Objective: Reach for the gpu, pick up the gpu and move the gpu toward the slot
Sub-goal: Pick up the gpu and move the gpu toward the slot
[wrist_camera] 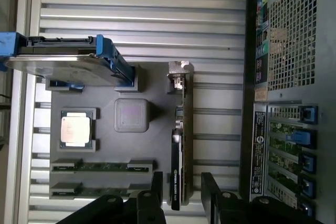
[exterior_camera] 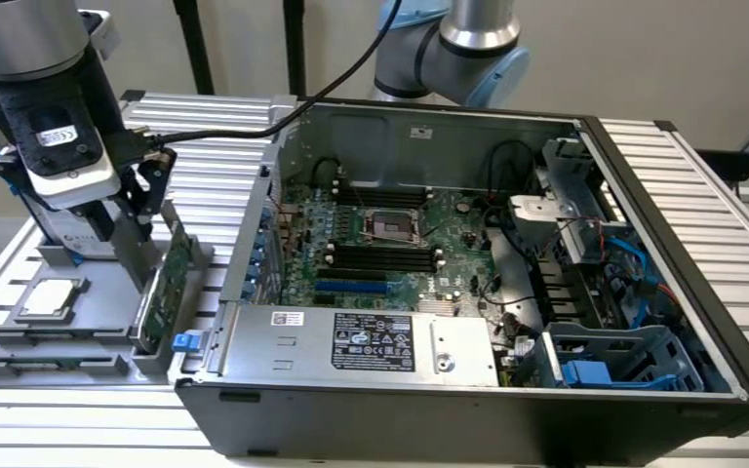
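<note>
tool (wrist_camera: 183,179) around thin green gpu (wrist_camera: 178,129)

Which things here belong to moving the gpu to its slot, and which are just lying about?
Job in hand: gpu, on edge in the grey holder; pincer, open astride it; motherboard in the open computer case.
Lying about: hard drive with blue rails; processor chip; memory sticks.

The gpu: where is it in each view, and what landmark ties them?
Exterior view: the gpu stands on edge in the gray holder, at the exterior view's left.
Wrist view: the gpu is the edge-on strip between the silver chip and the computer case.
Shared landmark: the silver chip.
</note>
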`<move>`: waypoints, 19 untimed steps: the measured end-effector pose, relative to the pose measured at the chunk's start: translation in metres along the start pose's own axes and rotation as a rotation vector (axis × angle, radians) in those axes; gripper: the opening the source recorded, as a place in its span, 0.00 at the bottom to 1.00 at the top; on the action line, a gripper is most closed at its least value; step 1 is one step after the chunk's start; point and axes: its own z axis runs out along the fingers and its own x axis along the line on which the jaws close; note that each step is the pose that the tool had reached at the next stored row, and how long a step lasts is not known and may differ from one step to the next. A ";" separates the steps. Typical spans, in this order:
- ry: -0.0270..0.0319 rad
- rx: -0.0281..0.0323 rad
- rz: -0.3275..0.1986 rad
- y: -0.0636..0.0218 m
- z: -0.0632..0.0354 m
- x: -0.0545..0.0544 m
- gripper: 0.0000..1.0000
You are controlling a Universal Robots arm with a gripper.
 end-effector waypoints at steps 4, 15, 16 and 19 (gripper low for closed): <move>-0.0017 0.0005 0.000 -0.0003 0.0072 0.000 0.42; -0.0018 0.0006 0.000 -0.0010 0.0272 0.001 0.50; -0.0018 0.0006 0.000 -0.0011 0.0290 0.001 0.50; -0.0020 0.0005 0.000 -0.0013 0.0346 0.001 0.50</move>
